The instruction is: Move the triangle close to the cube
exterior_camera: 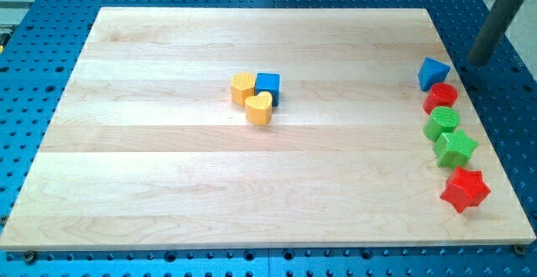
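Approach step | my tip (pixel 475 62), a bare rod without jaws, just right of blue triangle (pixel 433 73) | next: push it left toward blue cube (pixel 268 85)

Pale wooden board (pixel 168 185); blue perforated table (pixel 50 0)

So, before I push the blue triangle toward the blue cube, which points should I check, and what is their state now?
1. Blue triangle visible, free on its left side: ok.
2. Blue cube located, touching two yellow blocks: ok.
3. My tip behind the triangle, on the view's right: ok.
4. Tip touching the triangle: not yet, gap shows.
5. Red cylinder close below the triangle, may be dragged: not ok.
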Controlling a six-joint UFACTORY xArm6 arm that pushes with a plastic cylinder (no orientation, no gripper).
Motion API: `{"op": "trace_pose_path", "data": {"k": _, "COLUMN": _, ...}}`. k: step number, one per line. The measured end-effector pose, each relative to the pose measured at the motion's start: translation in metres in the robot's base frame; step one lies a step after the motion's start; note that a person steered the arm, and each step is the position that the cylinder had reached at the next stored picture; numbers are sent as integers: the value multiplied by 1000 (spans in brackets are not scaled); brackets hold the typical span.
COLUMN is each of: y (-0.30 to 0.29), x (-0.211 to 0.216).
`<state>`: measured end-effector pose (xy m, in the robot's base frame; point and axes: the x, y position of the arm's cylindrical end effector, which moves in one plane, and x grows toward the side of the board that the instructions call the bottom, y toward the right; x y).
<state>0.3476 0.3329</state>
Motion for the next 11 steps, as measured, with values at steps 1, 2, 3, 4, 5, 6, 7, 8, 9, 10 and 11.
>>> {"op": "trace_pose_path", "data": {"k": 1, "y": -46, "x": 46}}
{"op": "trace_pose_path", "data": {"k": 2, "y": -85, "x": 41}}
{"op": "trace_pose_path", "data": {"k": 3, "y": -50, "x": 18}}
{"op": "trace_pose_path", "data": {"k": 4, "y": -67, "x": 8}}
{"op": "trace_pose_path", "data": {"k": 5, "y": -168, "x": 14}}
{"op": "trace_pose_path", "data": {"k": 6, "y": -218, "x": 17}}
{"op": "trace_pose_path", "data": {"k": 7, "y": -239, "x": 10}}
{"op": "trace_pose_path", "data": {"k": 8, "y": -307, "x": 32}}
{"op": "trace_pose_path", "data": {"k": 9, "y": -318, "x": 36}}
{"op": "trace_pose_path", "data": {"k": 10, "y": -253, "x": 29}}
{"op": "trace_pose_path", "data": {"k": 11, "y": -227, "x": 55}}
